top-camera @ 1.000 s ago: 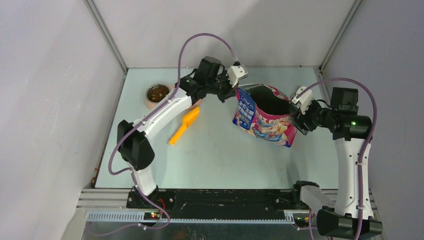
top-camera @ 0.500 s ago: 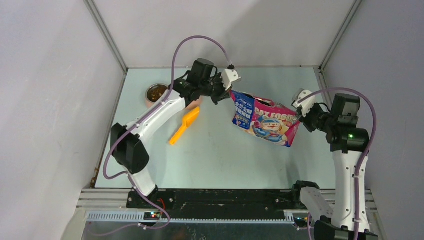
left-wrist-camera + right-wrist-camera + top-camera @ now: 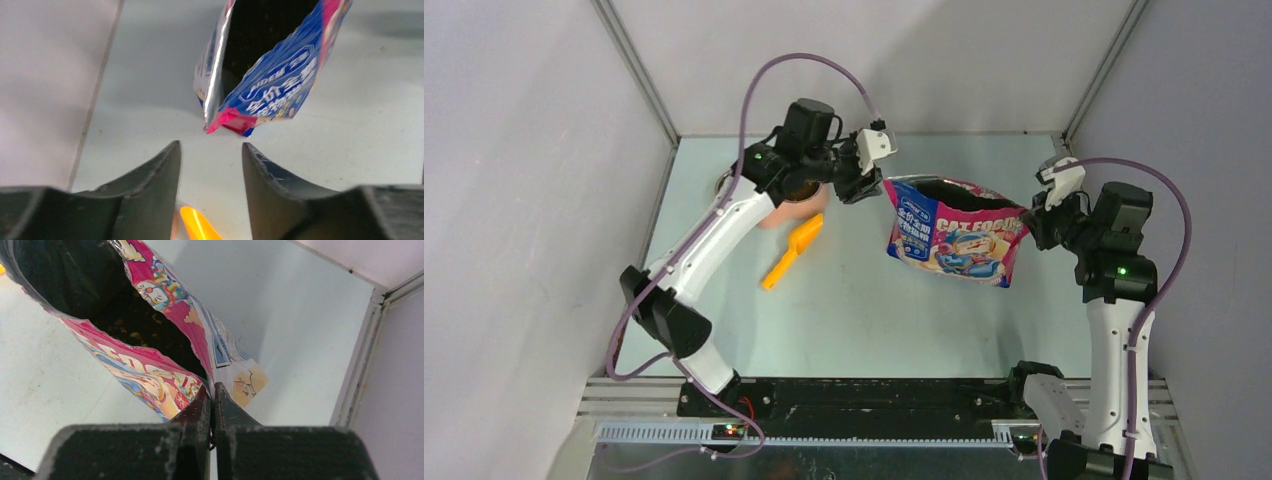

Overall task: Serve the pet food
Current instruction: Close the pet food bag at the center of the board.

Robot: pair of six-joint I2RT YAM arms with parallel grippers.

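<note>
Pale grey walls (image 3: 984, 60) enclose a light blue-green tabletop (image 3: 854, 320), seemingly under even, diffuse light.

Your right gripper (image 3: 212, 388) clamped the cat food bag's (image 3: 954, 236) right corner. Your left gripper (image 3: 210, 146) released it and rose a little, staying near the bag.

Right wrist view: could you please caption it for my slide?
Right gripper pinches shut on the open cat food bag.

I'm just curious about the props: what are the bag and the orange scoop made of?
The bag is probably thin plastic film, glossy: it crinkles, reflects light, and its inner edge looks silvery, like a foil lining. The scoop is likely moulded plastic: uniform bright orange, smooth, with a dull sheen.
</note>
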